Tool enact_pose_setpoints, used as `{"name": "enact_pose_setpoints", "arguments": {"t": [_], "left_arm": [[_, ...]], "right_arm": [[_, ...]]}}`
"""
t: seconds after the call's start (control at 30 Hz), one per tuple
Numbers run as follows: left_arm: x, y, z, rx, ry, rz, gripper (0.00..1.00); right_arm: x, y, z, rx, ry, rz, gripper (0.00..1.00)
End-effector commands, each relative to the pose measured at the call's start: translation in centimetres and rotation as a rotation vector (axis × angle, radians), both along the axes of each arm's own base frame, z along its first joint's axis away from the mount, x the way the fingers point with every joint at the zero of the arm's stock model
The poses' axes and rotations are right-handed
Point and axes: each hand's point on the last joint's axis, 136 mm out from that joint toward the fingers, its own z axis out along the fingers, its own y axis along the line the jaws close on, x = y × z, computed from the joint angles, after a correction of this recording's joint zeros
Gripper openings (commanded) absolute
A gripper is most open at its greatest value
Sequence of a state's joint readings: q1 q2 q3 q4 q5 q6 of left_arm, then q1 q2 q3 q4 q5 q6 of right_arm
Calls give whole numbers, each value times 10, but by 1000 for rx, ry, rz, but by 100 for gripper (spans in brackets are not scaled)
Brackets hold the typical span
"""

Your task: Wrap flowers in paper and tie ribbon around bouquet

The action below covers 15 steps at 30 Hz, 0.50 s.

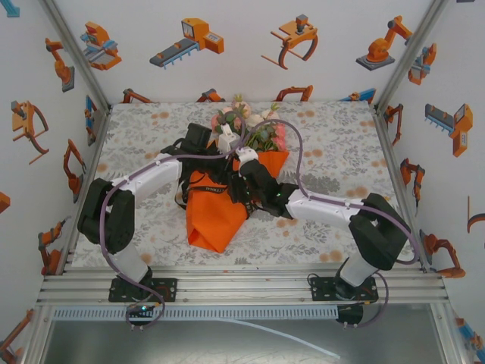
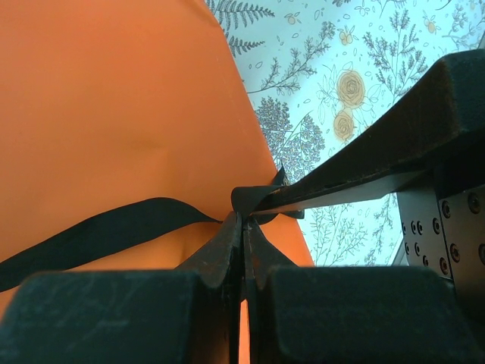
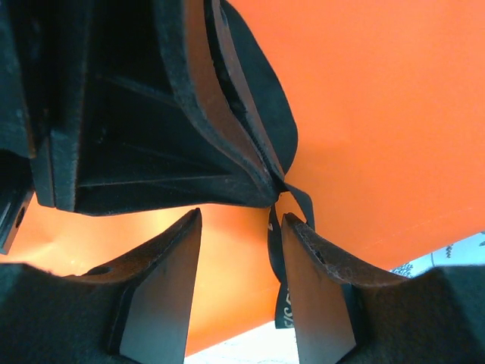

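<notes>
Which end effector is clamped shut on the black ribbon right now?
The left end effector: it pinches the ribbon above the orange paper, while the right end effector stands open.

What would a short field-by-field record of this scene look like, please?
flowers: pink and white bunch, sticking out of the far end of the paper
paper: orange, wrapped round the stems, lying on the flowered tablecloth
ribbon: black strip, running across the paper
left gripper: shut on the ribbon
right gripper: open, a length of ribbon hanging between its fingers, close to one of them
grippers: tips close together over the paper
knot: cannot tell
</notes>
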State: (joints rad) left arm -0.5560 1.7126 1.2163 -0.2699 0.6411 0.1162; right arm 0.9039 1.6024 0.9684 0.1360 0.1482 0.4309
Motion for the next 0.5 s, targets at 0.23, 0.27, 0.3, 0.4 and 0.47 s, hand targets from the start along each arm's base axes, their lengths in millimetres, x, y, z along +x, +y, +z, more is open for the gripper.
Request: {"name": "enact_pose_setpoints", "arguments": {"t": [0.23, 0.27, 0.3, 0.4, 0.47], "left_arm": [[1, -6, 5, -20, 28, -26, 8], [1, -6, 5, -20, 27, -30, 8], [1, -7, 5, -19, 26, -32, 8], [3, -6, 5, -16, 20, -33, 8], [5, -4, 6, -16, 18, -29, 8]], "right_arm": [[22, -3, -8, -22, -62, -32, 46], [23, -3, -11, -22, -56, -31, 46], [24, -1, -11, -12, -53, -23, 45], [21, 5, -18, 10, -32, 13, 43], [17, 7, -26, 22, -12, 28, 42]]}}
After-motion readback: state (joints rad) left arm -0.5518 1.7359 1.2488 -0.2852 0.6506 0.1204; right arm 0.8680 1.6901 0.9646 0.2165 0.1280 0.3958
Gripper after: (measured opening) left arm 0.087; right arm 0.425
